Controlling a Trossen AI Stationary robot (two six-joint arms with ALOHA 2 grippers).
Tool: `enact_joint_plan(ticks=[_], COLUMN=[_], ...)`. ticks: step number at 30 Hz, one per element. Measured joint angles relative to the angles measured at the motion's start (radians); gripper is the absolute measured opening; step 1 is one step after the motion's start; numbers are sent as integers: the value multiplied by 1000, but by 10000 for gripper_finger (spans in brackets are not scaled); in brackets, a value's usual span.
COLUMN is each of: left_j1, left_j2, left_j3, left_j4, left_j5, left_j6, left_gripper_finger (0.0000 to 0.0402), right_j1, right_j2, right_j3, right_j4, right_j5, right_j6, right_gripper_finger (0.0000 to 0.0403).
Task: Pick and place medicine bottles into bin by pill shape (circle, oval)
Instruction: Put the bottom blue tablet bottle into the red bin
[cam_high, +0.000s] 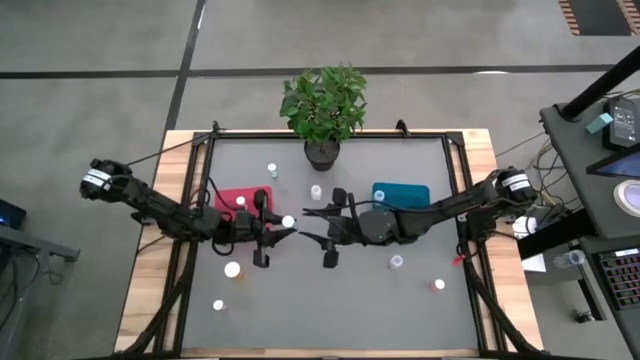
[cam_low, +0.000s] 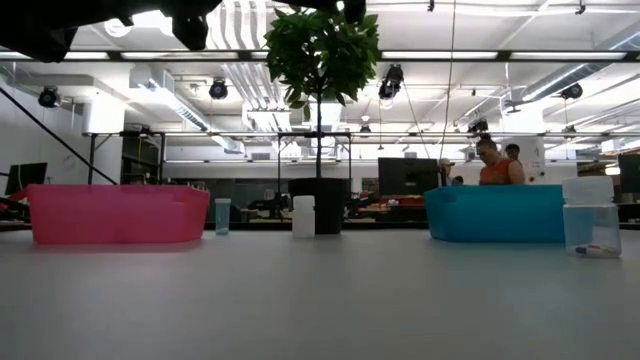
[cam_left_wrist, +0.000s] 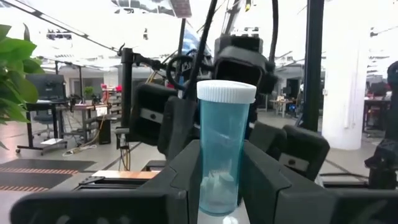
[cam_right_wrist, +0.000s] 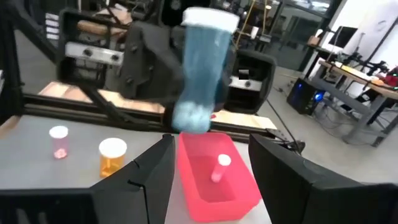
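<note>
My left gripper (cam_high: 283, 228) is shut on a medicine bottle (cam_left_wrist: 224, 143) with a clear blue body and a white cap, held above the table's middle. My right gripper (cam_high: 312, 225) faces it from the right, open, its fingertips (cam_right_wrist: 211, 155) short of the bottle (cam_right_wrist: 200, 68). The red bin (cam_high: 240, 200) lies below and behind the left gripper, with one bottle (cam_right_wrist: 219, 167) standing in it. The teal bin (cam_high: 400, 193) rests at the right. Other bottles stand on the table (cam_high: 232, 269), (cam_high: 396, 262), (cam_high: 316, 191). My left gripper pinches the lower half of the bottle's body (cam_left_wrist: 217, 180) between its two fingers. The fingers come at it about level from the table's left. The bottle stands upright in the hold, cap up, lifted clear of the table.
A black plant pot (cam_high: 322, 152) stands at the far middle edge. More bottles stand at the near left (cam_high: 219, 305), the near right (cam_high: 438, 285) and the far side (cam_high: 271, 170). People show in the room beyond the teal bin (cam_low: 495, 213).
</note>
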Motion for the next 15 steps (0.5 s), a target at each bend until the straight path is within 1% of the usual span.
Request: enact_joint_plan(ticks=[3, 8, 15], left_j1=[1, 3, 14], left_j2=[0, 0, 0], left_j3=[0, 0, 0], left_j4=[-2, -1, -1], left_j5=[0, 0, 0], left_j6=[4, 29, 30], left_gripper_finger=[68, 68, 68], right_j1=[-3, -2, -7], right_j2=[0, 0, 2], right_j3=[4, 6, 6], right_j4=[-8, -8, 15], right_j5=[-3, -47, -49], right_j6=[2, 21, 25], right_gripper_finger=[193, 194, 194])
